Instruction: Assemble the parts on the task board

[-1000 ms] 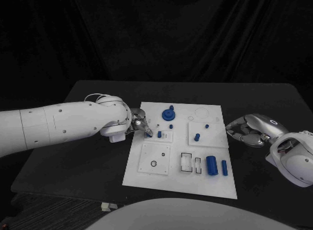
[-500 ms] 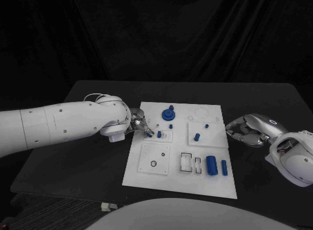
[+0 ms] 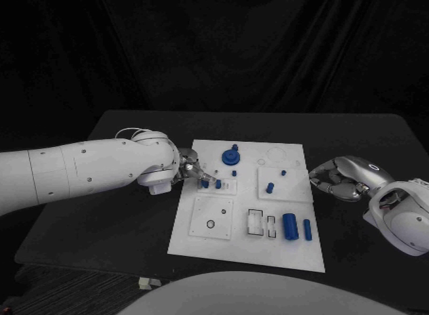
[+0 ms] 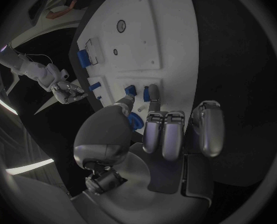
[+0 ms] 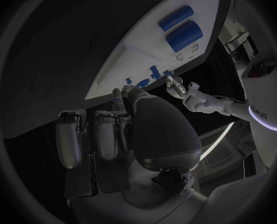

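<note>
There is one white board [image 3: 248, 243] on the counter [image 3: 111, 230]. I count two hands: left hand [image 3: 191, 169] and right hand [image 3: 336, 180].

I saw a matt white plastic task board [image 3: 248, 252] on the matt black tabletop [image 3: 111, 223], smooth blue plastic parts [image 3: 290, 226], and a glossy silver metal-looking left robot hand [image 3: 192, 172].

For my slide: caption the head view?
Left robot hand at a blue part on the task board.
</note>
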